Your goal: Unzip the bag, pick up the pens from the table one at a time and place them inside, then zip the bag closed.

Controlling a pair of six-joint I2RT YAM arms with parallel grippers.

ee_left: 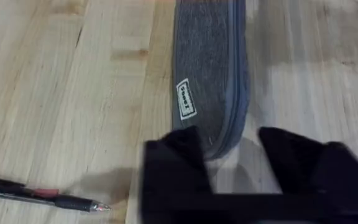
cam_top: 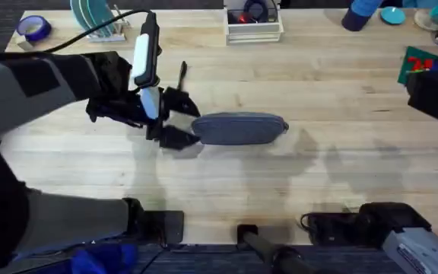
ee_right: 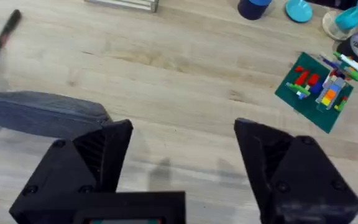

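Blue-grey bag (cam_top: 240,128) lies zipped on the surface (cam_top: 318,91); left gripper (ee_left: 232,155), jaws apart, straddles its end, probably for the zipper; right gripper (ee_right: 182,149) waits, jaws apart.

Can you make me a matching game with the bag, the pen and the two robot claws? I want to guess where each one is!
Things:
1. bag
2. pen
3. left claw
4. right claw

Where or how:
A. open, over bare table, with the bag off to one side
B. lying on the table, beyond the left arm
C. open, at one rounded end of the bag
D. lying zipped shut in the middle of the table

Pairs: 1-D, 2-B, 3-C, 4-A
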